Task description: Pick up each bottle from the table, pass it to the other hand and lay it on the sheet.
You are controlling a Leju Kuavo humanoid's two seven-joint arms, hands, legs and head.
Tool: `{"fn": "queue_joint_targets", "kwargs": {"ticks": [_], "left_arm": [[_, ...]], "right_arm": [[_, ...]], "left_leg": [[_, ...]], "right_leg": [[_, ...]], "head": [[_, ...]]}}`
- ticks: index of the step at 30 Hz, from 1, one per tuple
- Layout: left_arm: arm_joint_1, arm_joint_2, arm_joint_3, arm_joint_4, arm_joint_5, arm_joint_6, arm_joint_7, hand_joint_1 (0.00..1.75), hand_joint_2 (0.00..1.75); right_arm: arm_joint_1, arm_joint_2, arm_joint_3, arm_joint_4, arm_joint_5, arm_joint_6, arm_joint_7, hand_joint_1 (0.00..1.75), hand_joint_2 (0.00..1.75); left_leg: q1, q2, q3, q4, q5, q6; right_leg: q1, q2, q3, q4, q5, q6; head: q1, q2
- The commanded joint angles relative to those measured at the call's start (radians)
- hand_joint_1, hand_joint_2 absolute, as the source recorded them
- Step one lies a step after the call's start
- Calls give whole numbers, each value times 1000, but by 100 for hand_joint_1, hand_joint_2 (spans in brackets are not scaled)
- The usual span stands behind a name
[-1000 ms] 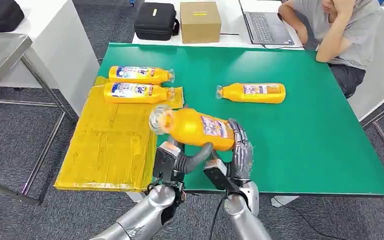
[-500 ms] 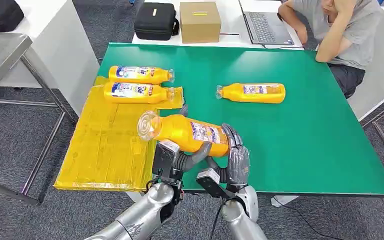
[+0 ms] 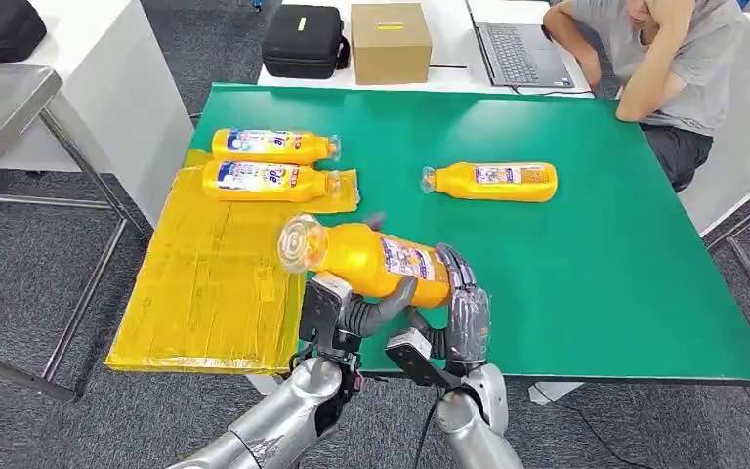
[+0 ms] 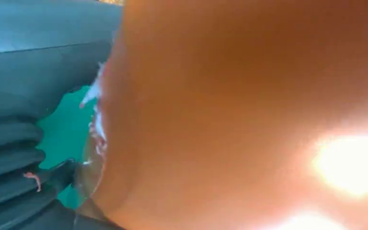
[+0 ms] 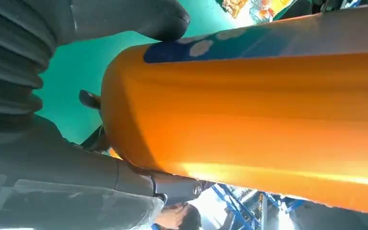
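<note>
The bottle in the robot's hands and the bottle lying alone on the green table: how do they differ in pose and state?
The held bottle is off the table, gripped by the left hand and the right hand; the lone bottle rests on the green table, untouched. The held bottle is tilted, cap raised; the lone bottle lies flat. Both are orange, labelled, caps pointing left.

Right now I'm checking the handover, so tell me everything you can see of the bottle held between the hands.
The held bottle is orange, apparently plastic, with a clear cap end and a printed blue-and-white label. It is lifted above the green table's near edge, clearly tilted, cap end toward the yellow sheet. The left hand cradles it from below; the right hand wraps its base end. Both touch it.
</note>
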Motion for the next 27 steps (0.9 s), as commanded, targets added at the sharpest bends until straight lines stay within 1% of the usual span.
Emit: {"fn": "queue_joint_targets", "kwargs": {"ticks": [1, 2, 4, 5, 6, 7, 8, 9, 10, 11, 12, 13, 14, 16, 17, 19, 20, 22, 24, 25, 26, 27], "left_arm": [[-35, 15, 45, -24, 0, 36, -3, 175, 175], [-36, 19, 50, -34, -4, 41, -3, 175, 175], [-34, 25, 64, -51, -22, 55, -3, 175, 175], [-28, 29, 77, -64, -47, 71, -3, 175, 175], [-26, 30, 85, -64, -56, 74, -3, 175, 175], [-26, 29, 96, -57, -60, 75, -3, 175, 175], [-26, 30, 99, -54, -63, 73, -3, 175, 175], [-26, 30, 98, -55, -64, 72, -3, 175, 175], [-22, 31, 100, -56, -71, 64, -3, 175, 175], [-15, 29, 107, -58, -79, 54, -3, 175, 175], [-13, 29, 107, -59, -84, 52, -3, 175, 175], [-10, 29, 105, -61, -88, 53, -3, 175, 175], [-9, 28, 106, -60, -91, 50, -3, 175, 175], [-15, 23, 112, -45, -91, 51, -3, 175, 175], [-20, 23, 115, -40, -92, 56, -3, 175, 175], [-20, 23, 115, -40, -92, 56, -3, 175, 175], [-24, 25, 121, -34, -90, 57, -3, 175, 175], [-30, 34, 139, -21, -91, 77, -3, 175, 175], [-30, 45, 158, -17, -95, 86, -3, 175, 175], [-31, 52, 171, -9, -89, 79, -3, 175, 175], [-32, 55, 178, -4, -87, 72, -3, 175, 175], [-33, 56, 185, 0, -87, 71, -3, 175, 175]], "right_arm": [[-26, -5, 34, 75, -21, 0, -2, 175, 175], [-24, 0, 35, 81, -13, 0, -2, 175, 175], [-28, 7, 46, 105, -34, 0, -2, 175, 175], [-30, 11, 47, 122, -53, 0, -2, 171, 175], [-35, 9, 52, 136, -71, 0, -2, 140, 175], [-39, 7, 55, 148, -80, 0, -2, 51, 175], [-37, 6, 53, 144, -79, 0, -2, 5, 175], [-37, 5, 54, 145, -79, 0, -2, 0, 175], [-40, 3, 64, 154, -101, 0, -2, 0, 175], [-50, -1, 82, 170, -143, 0, -2, 0, 175], [-53, -2, 82, 175, -154, 0, -2, 0, 175], [-57, -2, 84, 180, -154, 0, -2, 0, 175], [-56, 0, 77, 177, -146, 0, -2, 0, 175], [-51, 5, 61, 176, -144, 0, -2, 0, 175], [-49, 4, 54, 181, -141, 0, -2, 0, 175], [-49, 4, 54, 181, -141, 0, -2, 0, 175], [-44, 3, 52, 178, -142, 0, -2, 0, 175], [-43, 2, 48, 191, -150, 0, -2, 0, 175], [-39, 0, 36, 195, -152, 0, -2, 0, 175], [-40, -4, 30, 197, -156, 0, -2, 0, 175], [-36, -4, 21, 192, -151, 0, -2, 0, 175], [-33, -3, 12, 190, -150, 0, -2, 0, 175]], "left_leg": [[1, 1, 3, 0, -1, -2], [1, 2, 6, 0, -3, -3], [1, 2, 3, 0, -1, -2], [1, 3, 6, 0, -3, -3], [1, 3, 4, 0, -2, -2], [1, 2, 4, -1, -1, -2], [2, 3, 6, 0, -3, -3], [1, 2, 5, -1, -2, -3], [1, 2, 4, -1, -1, -2], [1, 3, 7, -1, -3, -3], [1, 2, 4, -1, -1, -2], [1, 2, 4, -1, -1, -2], [1, 3, 6, 0, -3, -3], [1, 1, 3, -1, -1, -2], [1, 2, 5, 0, -2, -3], [1, 1, 3, -1, -1, -2], [1, 2, 7, 0, -3, -3], [1, 1, 3, -1, -1, -2], [1, 2, 7, -1, -2, -3], [1, 2, 3, -1, -1, -2], [1, 3, 7, -1, -2, -3], [1, 2, 4, -1, -1, -2]], "right_leg": [[1, 0, 2, 0, -1, -2], [1, 1, 5, 1, -3, -3], [1, 1, 2, 0, -1, -2], [1, 2, 5, 1, -3, -3], [1, 1, 4, 0, -2, -2], [1, 1, 3, 0, -1, -2], [2, 1, 6, 1, -3, -3], [1, 1, 4, 0, -2, -2], [1, 1, 4, 0, -1, -2], [1, 1, 6, 0, -3, -3], [1, 1, 4, -1, -1, -2], [1, 1, 3, -1, -1, -2], [1, 2, 5, 0, -2, -2], [1, 1, 3, 0, -1, -1], [1, 1, 5, 0, -2, -2], [1, 0, 3, 0, -1, -2], [1, 1, 6, 0, -3, -3], [1, 0, 3, 0, -1, -1], [1, 1, 6, 0, -2, -3], [1, 1, 3, -1, -1, -2], [1, 2, 6, 0, -2, -3], [1, 1, 3, -1, -1, -2]], "head": [[0, 0], [0, 0], [0, 0], [0, 0], [0, 0], [0, 0], [0, 0], [0, 0], [0, 0], [0, 0], [0, 0], [0, 0], [0, 0], [0, 0], [0, 0], [0, 0], [0, 0], [0, 0], [0, 0], [0, 0], [0, 0], [0, 0]]}}
